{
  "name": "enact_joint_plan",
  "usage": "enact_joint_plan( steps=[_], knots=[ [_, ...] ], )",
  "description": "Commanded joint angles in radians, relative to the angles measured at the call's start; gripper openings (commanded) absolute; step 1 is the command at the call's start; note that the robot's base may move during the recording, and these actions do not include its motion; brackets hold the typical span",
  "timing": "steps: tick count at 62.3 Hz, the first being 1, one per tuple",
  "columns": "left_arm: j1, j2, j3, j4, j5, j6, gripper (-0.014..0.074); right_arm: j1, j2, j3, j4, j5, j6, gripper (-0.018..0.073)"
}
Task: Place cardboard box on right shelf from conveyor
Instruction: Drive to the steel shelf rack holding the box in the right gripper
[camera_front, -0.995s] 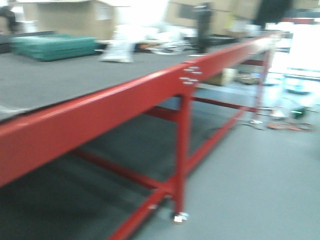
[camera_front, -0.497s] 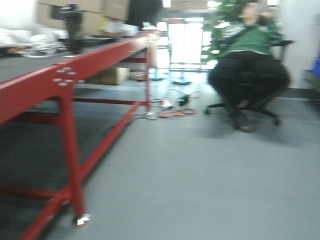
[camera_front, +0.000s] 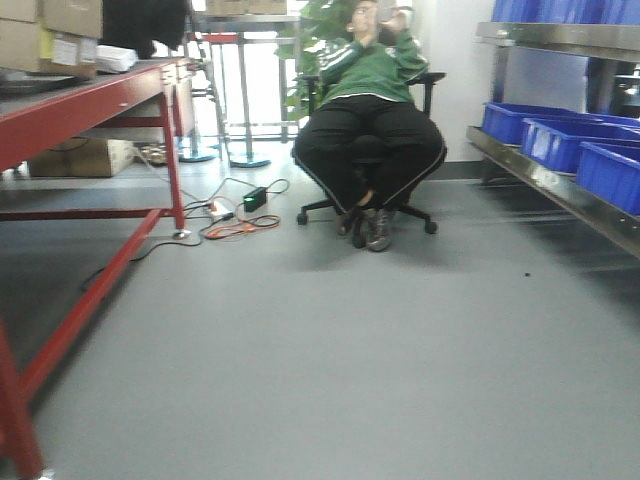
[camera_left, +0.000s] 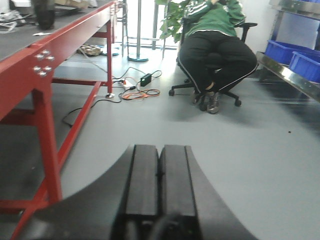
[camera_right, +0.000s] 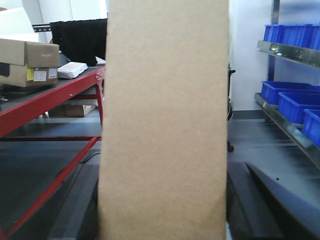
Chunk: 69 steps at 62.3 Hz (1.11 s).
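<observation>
The left gripper is seen with its jaws pressed together, nothing between them. The cardboard box is held upright in the right gripper, whose dark fingers are spread to the box's width, one at each side. The box is shown only in the right wrist view, clear of the conveyor at the left and well apart from the right shelf bearing blue bins. A seated person in green is shown only by the front and left wrist views.

Plain tan cardboard box upright; right shelf shiny steel.
</observation>
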Motion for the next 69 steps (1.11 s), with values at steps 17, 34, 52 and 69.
enact_joint_plan(
  steps=[17, 34, 52, 69],
  knots=[
    [0.001, -0.010, -0.003, -0.005, -0.081, -0.005, -0.0119, -0.003, 0.013, -0.033, -0.003, -0.111, -0.008, 0.0402],
    [0.001, -0.010, -0.003, -0.005, -0.081, -0.005, -0.0119, -0.003, 0.013, -0.033, -0.003, -0.111, -0.008, 0.0402],
    [0.001, -0.010, -0.003, -0.005, -0.081, -0.005, -0.0119, -0.003, 0.013, -0.033, -0.003, -0.111, -0.008, 0.0402],
    [0.001, -0.010, -0.003, -0.005, -0.081, -0.005, -0.0119, -0.003, 0.013, -0.033, -0.003, -0.111, -0.008, 0.0402]
  ],
)
